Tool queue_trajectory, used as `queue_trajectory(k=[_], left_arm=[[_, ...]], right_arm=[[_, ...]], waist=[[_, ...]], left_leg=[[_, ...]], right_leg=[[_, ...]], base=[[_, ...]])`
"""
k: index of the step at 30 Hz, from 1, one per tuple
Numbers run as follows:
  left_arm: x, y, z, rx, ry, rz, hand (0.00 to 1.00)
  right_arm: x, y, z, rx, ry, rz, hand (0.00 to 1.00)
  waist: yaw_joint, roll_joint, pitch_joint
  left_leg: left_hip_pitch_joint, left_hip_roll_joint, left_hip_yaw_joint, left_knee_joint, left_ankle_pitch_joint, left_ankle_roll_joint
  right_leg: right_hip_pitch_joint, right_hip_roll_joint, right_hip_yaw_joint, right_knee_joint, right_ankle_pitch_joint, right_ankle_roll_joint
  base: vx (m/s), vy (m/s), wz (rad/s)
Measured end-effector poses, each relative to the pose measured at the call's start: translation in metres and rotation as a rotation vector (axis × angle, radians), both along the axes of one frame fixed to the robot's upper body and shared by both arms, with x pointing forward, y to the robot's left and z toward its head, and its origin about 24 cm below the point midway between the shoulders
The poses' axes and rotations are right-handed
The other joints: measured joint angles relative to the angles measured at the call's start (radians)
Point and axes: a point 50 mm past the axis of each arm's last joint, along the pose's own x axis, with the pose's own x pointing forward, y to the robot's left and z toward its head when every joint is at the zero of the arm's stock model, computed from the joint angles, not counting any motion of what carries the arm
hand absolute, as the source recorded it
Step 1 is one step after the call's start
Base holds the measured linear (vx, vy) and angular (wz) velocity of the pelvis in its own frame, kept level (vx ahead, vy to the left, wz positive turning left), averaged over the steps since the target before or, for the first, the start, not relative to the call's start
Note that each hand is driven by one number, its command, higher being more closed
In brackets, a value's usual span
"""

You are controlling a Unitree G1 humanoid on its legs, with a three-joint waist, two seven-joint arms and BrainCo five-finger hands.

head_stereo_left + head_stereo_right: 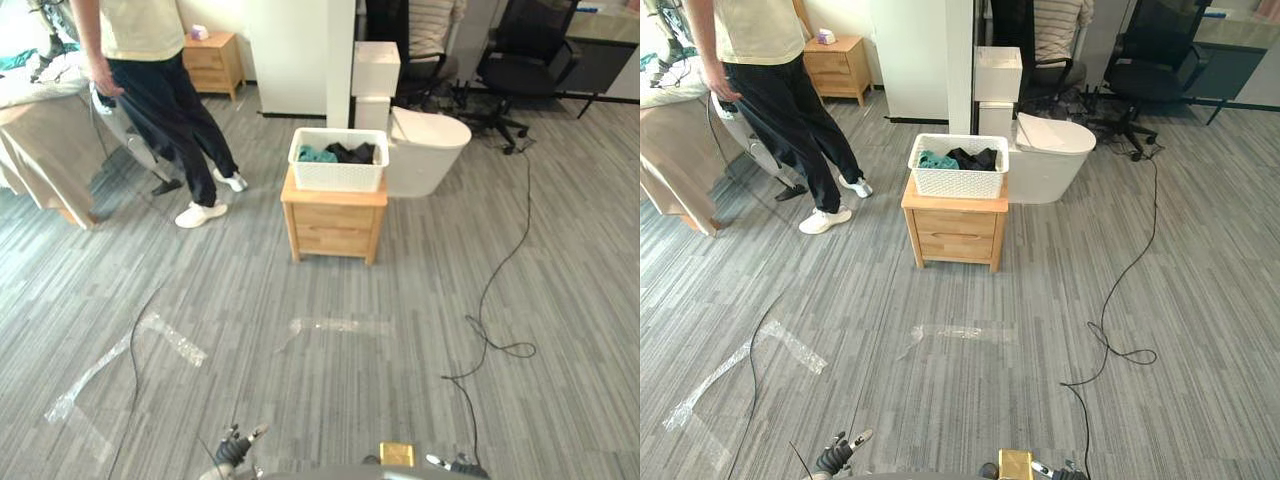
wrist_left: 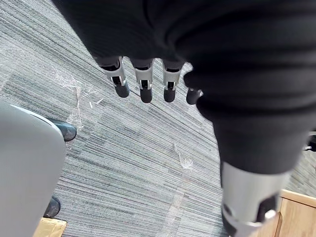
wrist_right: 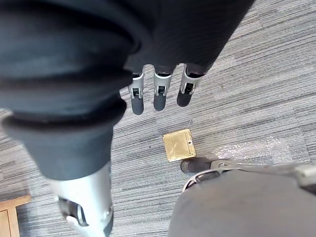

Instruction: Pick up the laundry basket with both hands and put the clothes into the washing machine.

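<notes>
- Grey striped carpet floor (image 1: 350, 290) runs through the whole room, with clear tape strips (image 1: 340, 325) stuck down near the middle.
- One person (image 1: 160, 90) in a pale top, dark trousers and white shoes stands at 10 o'clock, beside a beige-draped table (image 1: 40, 140) at 9 o'clock.
- White toilet (image 1: 430, 150) sits at 1 o'clock, just beside the cabinet.
- Black chair (image 1: 525, 60) on wheels stands far off at 2 o'clock.
- Small wooden cabinet (image 1: 333, 225) stands at 12 o'clock, a little above the centre.
- White basket (image 1: 338, 172) sits upright on the cabinet top, with teal and dark clothes (image 1: 345, 153) inside. Both hands are well apart from it.
- Robot's left hand (image 2: 144, 84) is low at 7 o'clock, with fingers straight and loosely spread, holding nothing, above the carpet.
- Robot's right hand (image 3: 160, 91) is low at 5 o'clock, with fingers straight and empty, hanging over the carpet.
- Square brass plate (image 1: 396, 454) is set in the floor at 6 o'clock, near the right hand.
</notes>
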Motion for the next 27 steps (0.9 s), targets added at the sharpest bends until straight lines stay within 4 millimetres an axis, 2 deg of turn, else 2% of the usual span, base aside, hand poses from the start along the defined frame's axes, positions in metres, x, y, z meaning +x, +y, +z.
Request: queue_trajectory(k=[2, 4, 5, 6, 7, 8, 9, 10, 11, 12, 13, 14, 15, 17, 18, 19, 20, 21, 22, 23, 24, 25, 26, 27], left_arm=[[0.0, 0.002, 0.0, -0.002, -0.002, 0.015, 0.0], [0.003, 0.01, 0.002, 0.012, -0.015, 0.031, 0.0], [0.004, 0.013, 0.003, 0.018, -0.02, 0.038, 0.0], [0.007, 0.021, 0.005, 0.033, -0.033, 0.049, 0.0], [0.007, 0.022, 0.006, 0.036, -0.038, 0.053, 0.0], [0.004, 0.023, 0.006, 0.037, -0.039, 0.06, 0.0], [0.003, 0.023, 0.006, 0.037, -0.035, 0.061, 0.0], [-0.005, 0.024, 0.005, 0.034, -0.015, 0.073, 0.0], [-0.007, 0.023, 0.004, 0.033, -0.01, 0.074, 0.0], [-0.012, 0.022, 0.003, 0.03, 0.001, 0.078, 0.0], [-0.016, 0.019, 0.002, 0.019, 0.01, 0.083, 0.0], [-0.016, 0.016, 0.001, 0.01, 0.013, 0.088, 0.0], [-0.017, 0.013, 0.0, 0.002, 0.016, 0.093, 0.0], [-0.018, 0.011, 0.0, -0.003, 0.016, 0.094, 0.0], [-0.018, 0.011, 0.0, -0.004, 0.018, 0.096, 0.0], [-0.019, 0.011, 0.0, -0.007, 0.019, 0.1, 0.0], [-0.022, 0.016, 0.0, 0.001, 0.022, 0.1, 0.0], [-0.025, 0.018, 0.0, 0.005, 0.027, 0.099, 0.0], [-0.027, 0.02, 0.0, 0.006, 0.035, 0.099, 0.0], [-0.025, 0.023, 0.001, 0.013, 0.024, 0.093, 0.0], [-0.014, 0.028, 0.004, 0.026, -0.002, 0.082, 0.0], [-0.002, 0.031, 0.007, 0.034, -0.031, 0.07, 0.0], [0.003, 0.031, 0.008, 0.036, -0.045, 0.062, 0.0], [0.013, 0.031, 0.012, 0.041, -0.085, 0.058, 0.0]], right_arm=[[0.0, 0.001, 0.0, 0.015, -0.011, -0.053, 0.0], [0.004, 0.007, -0.001, 0.037, -0.029, -0.088, 0.0], [0.004, 0.009, -0.001, 0.042, -0.03, -0.089, 0.0], [0.005, 0.013, -0.002, 0.057, -0.036, -0.101, 0.0], [0.004, 0.012, -0.002, 0.055, -0.034, -0.106, 0.0], [0.01, 0.008, 0.0, 0.046, -0.052, -0.104, 0.0], [0.013, 0.006, 0.001, 0.04, -0.061, -0.103, 0.0], [0.019, 0.002, 0.003, 0.028, -0.079, -0.107, 0.0], [0.023, 0.001, 0.004, 0.025, -0.09, -0.11, 0.0], [0.03, -0.002, 0.007, 0.017, -0.117, -0.112, 0.0], [0.036, -0.006, 0.009, 0.008, -0.139, -0.109, 0.0], [0.037, -0.007, 0.01, 0.004, -0.144, -0.108, 0.0], [0.037, -0.009, 0.01, 0.001, -0.144, -0.103, 0.0], [0.037, -0.005, 0.009, 0.004, -0.136, -0.075, 0.0], [0.037, -0.005, 0.009, 0.005, -0.136, -0.069, 0.0], [0.038, -0.004, 0.009, 0.008, -0.139, -0.066, 0.0], [0.036, -0.001, 0.008, 0.018, -0.135, -0.067, 0.0], [0.032, 0.001, 0.007, 0.023, -0.123, -0.071, 0.0], [0.031, 0.003, 0.006, 0.031, -0.124, -0.073, 0.0], [0.031, 0.005, 0.006, 0.034, -0.124, -0.074, 0.0], [0.032, 0.005, 0.006, 0.038, -0.127, -0.08, 0.0], [0.035, 0.004, 0.007, 0.038, -0.134, -0.095, 0.0], [0.036, 0.003, 0.007, 0.038, -0.139, -0.102, 0.0], [0.039, 0.0, 0.009, 0.034, -0.157, -0.121, 0.0]], waist=[[0.0, -0.005, 0.003], [-0.006, -0.014, 0.033], [-0.006, -0.025, 0.041], [-0.004, -0.04, 0.052], [0.002, -0.036, 0.055], [0.006, -0.028, 0.069], [0.005, -0.022, 0.072], [0.007, -0.016, 0.075], [0.008, -0.021, 0.073], [0.011, -0.023, 0.077], [0.018, -0.011, 0.084], [0.026, -0.004, 0.088], [0.041, 0.005, 0.089], [0.06, 0.009, 0.09], [0.062, 0.009, 0.089], [0.061, 0.01, 0.089], [0.064, -0.012, 0.082], [0.066, -0.023, 0.073], [0.064, -0.048, 0.062], [0.058, -0.057, 0.054], [0.054, -0.071, 0.056], [0.055, -0.073, 0.07], [0.053, -0.069, 0.078], [0.055, -0.046, 0.09]], left_leg=[[-0.011, 0.003, -0.008, 0.012, -0.002, -0.002], [-0.07, 0.023, -0.024, 0.148, -0.057, -0.064], [-0.094, 0.029, -0.022, 0.212, -0.069, -0.08], [-0.195, 0.047, -0.005, 0.438, -0.067, -0.085], [-0.238, 0.067, 0.009, 0.537, -0.06, -0.096], [-0.328, 0.118, 0.044, 0.723, -0.023, -0.126], [-0.363, 0.136, 0.06, 0.786, -0.027, -0.107], [-0.413, 0.149, 0.106, 0.807, -0.063, -0.056], [-0.425, 0.146, 0.125, 0.77, -0.067, -0.051], [-0.438, 0.13, 0.152, 0.64, -0.065, -0.049], [-0.451, 0.112, 0.152, 0.483, -0.053, -0.05], [-0.453, 0.103, 0.145, 0.395, -0.035, -0.058], [-0.451, 0.09, 0.14, 0.231, 0.019, -0.068], [-0.45, 0.086, 0.106, 0.097, 0.059, -0.076], [-0.453, 0.084, 0.084, 0.108, 0.059, -0.075], [-0.459, 0.083, 0.053, 0.16, 0.052, -0.064], [-0.466, 0.065, 0.027, 0.293, 0.063, -0.011], [-0.459, 0.053, 0.036, 0.334, 0.057, -0.003], [-0.452, 0.031, 0.05, 0.398, 0.011, 0.032], [-0.448, 0.025, 0.06, 0.415, -0.002, 0.047], [-0.426, 0.012, 0.072, 0.434, -0.033, 0.07], [-0.373, 0.003, 0.074, 0.434, -0.055, 0.088], [-0.337, 0.001, 0.073, 0.416, -0.059, 0.094], [-0.191, 0.005, 0.066, 0.309, -0.061, 0.097]], right_leg=[[0.005, 0.001, -0.009, 0.0, -0.007, -0.002], [0.021, 0.008, -0.048, 0.001, -0.045, -0.03], [0.026, 0.009, -0.054, 0.0, -0.053, -0.042], [0.048, 0.012, -0.062, 0.0, -0.066, -0.06], [0.056, 0.019, -0.059, 0.001, -0.071, -0.066], [0.076, 0.033, -0.051, 0.002, -0.082, -0.078], [0.081, 0.035, -0.048, 0.006, -0.089, -0.077], [0.085, 0.019, -0.03, 0.027, -0.106, -0.077], [0.085, 0.008, -0.024, 0.033, -0.111, -0.073], [0.081, -0.011, -0.008, 0.036, -0.118, -0.063], [0.074, -0.022, 0.007, 0.036, -0.124, -0.053], [0.073, -0.026, 0.016, 0.036, -0.129, -0.045], [0.073, -0.029, 0.032, 0.034, -0.139, -0.029], [0.098, -0.026, 0.056, 0.039, -0.172, 0.008], [0.109, -0.026, 0.06, 0.045, -0.189, 0.018], [0.12, -0.03, 0.068, 0.084, -0.234, 0.033], [0.104, -0.078, 0.08, 0.221, -0.348, 0.085], [0.096, -0.108, 0.082, 0.295, -0.383, 0.12], [0.028, -0.164, 0.078, 0.524, -0.418, 0.179], [-0.022, -0.192, 0.075, 0.643, -0.405, 0.197], [-0.11, -0.244, 0.076, 0.862, -0.335, 0.231], [-0.17, -0.278, 0.065, 1.016, -0.333, 0.234], [-0.182, -0.288, 0.051, 1.057, -0.34, 0.22], [-0.196, -0.287, -0.01, 1.041, -0.382, 0.138]], base=[[0.03, 0.017, 0.18], [0.0, -0.024, 0.39], [-0.04, -0.05, 0.46], [-0.04, -0.066, 0.26], [-0.02, -0.079, 0.12], [0.03, -0.051, -0.1], [0.08, -0.01, -0.18], [0.11, 0.025, -0.2], [0.17, 0.047, -0.31], [0.19, 0.064, -0.37], [0.2, 0.076, -0.4], [0.27, 0.127, -0.42], [0.26, 0.122, -0.3], [0.37, 0.147, -0.32], [0.48, 0.192, -0.31], [0.53, 0.242, -0.32], [0.54, 0.256, -0.39], [0.56, 0.246, -0.44], [0.46, 0.182, -0.23], [0.59, 0.218, -0.06], [0.72, 0.235, 0.06], [0.61, 0.187, 0.03], [0.76, 0.154, -0.16], [0.48, 0.06, -0.2]])
